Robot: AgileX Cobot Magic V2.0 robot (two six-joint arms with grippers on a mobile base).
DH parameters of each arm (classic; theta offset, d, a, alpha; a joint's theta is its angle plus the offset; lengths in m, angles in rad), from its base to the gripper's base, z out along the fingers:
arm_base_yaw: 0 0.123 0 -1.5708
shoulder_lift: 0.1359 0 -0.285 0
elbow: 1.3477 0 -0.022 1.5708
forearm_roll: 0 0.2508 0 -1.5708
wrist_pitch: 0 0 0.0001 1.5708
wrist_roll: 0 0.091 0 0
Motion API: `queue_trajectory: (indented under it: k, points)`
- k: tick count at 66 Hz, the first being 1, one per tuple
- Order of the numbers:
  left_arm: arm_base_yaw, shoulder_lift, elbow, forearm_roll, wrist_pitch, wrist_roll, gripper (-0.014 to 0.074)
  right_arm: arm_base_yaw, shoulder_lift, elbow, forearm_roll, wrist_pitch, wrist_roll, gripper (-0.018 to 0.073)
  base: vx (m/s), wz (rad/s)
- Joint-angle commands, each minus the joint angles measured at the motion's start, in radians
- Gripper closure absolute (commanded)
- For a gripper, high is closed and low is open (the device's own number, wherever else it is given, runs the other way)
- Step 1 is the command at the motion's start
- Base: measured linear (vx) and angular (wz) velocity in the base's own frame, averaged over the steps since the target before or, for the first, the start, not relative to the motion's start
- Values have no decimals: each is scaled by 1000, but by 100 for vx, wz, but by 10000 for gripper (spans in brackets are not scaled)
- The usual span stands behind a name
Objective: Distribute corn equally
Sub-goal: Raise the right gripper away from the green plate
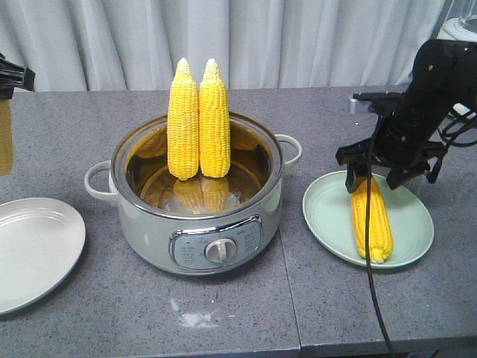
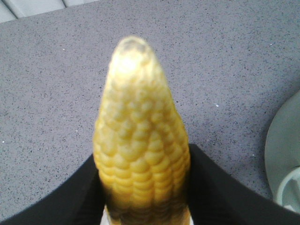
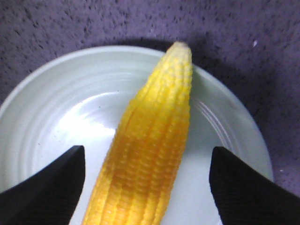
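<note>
Grey counter (image 1: 335, 306): pot (image 1: 149, 224) mid-frame held two cobs (image 1: 184, 127) upright, left gripper (image 2: 142, 164) clamped the far-left cob (image 2: 140, 117), right gripper (image 3: 147, 154) hung spread wide above the flat cob (image 1: 371, 220) on the right plate (image 1: 408, 224).

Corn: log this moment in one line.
left gripper shut on held cob | right gripper open over plated cob | two cobs upright in pot

mid table (image 1: 313, 298): pot (image 1: 197, 224), upright cobs (image 1: 183, 123) side by side inside | left of pot: left plate (image 1: 33, 253), held cob (image 2: 138, 140) in left tool (image 2: 143, 187) above table | right: right plate (image 1: 410, 224), lying cob (image 1: 370, 220) on it, right tool (image 3: 147, 185) astride
</note>
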State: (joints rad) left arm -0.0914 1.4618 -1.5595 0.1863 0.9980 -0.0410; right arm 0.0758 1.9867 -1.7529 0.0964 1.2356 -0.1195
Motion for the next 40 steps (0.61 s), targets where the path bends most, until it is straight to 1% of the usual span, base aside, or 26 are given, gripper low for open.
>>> queue_trajectory:
  k: [1,2,4,13,27,40]
  points:
    - [3,-43,-34,5,-50,-12,397,-3,-93,-82,0,46,3,20,0,0]
    - [3,-43,-34,5,-50,-12,397,-3,-120,-122,-3,45,3,20,0,0]
    - [3,-43,-34,5,-50,-12,397,-3,-135,-145,-5,45,3,20,0,0]
    - [3,-43,-34,5,-50,-12,397,-3,-214,-197,-10,45,3,20,0,0]
    - [3,-43,-34,5,-50,-12,397,-3,-338,-195,-8,45,3,20,0,0]
    - [3,-43,-34,5,-50,-12,397,-3,-383,-195,-9,45,6,20,0,0]
